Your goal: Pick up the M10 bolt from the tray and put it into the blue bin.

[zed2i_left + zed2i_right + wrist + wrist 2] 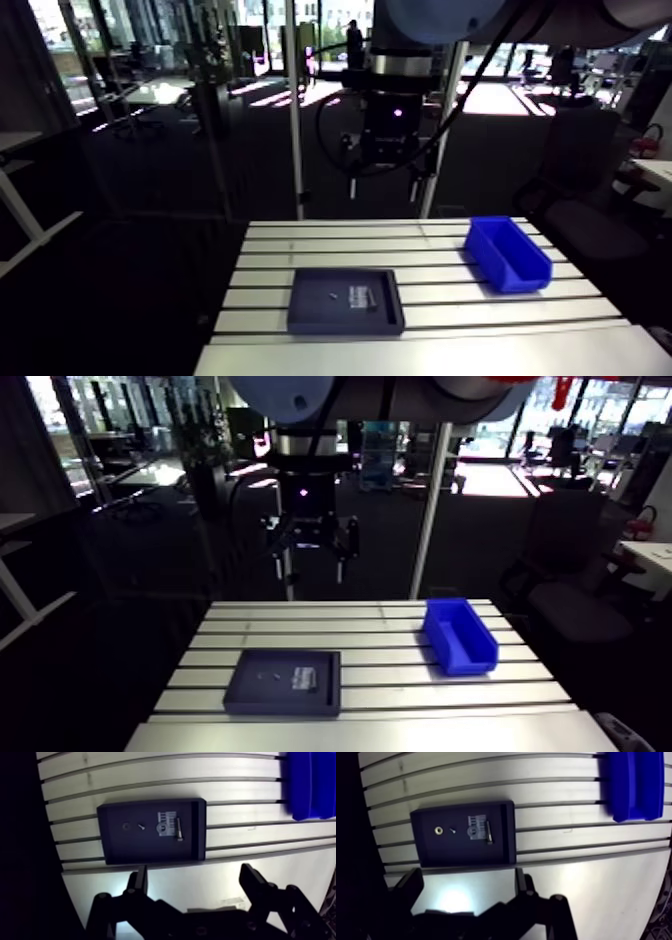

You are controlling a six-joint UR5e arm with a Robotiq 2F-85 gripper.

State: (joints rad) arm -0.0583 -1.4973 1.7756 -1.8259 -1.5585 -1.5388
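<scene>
We see the fingers wide apart, empty. The bolt lies in the tray, 3 o'clock side; tiny bits beside it, can't tell what. The bin at 2 o'clock, cut off.

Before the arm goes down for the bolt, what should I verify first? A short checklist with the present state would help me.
1. Gripper open and empty: ok.
2. Bolt lying in the tray, apart from the smaller parts: ok.
3. Gripper centred over the bolt: not ok, the tray lies ahead of the fingers.
4. Blue bin on the table, nothing over it: ok.
5. Bolt is really M10: cannot tell.
</scene>
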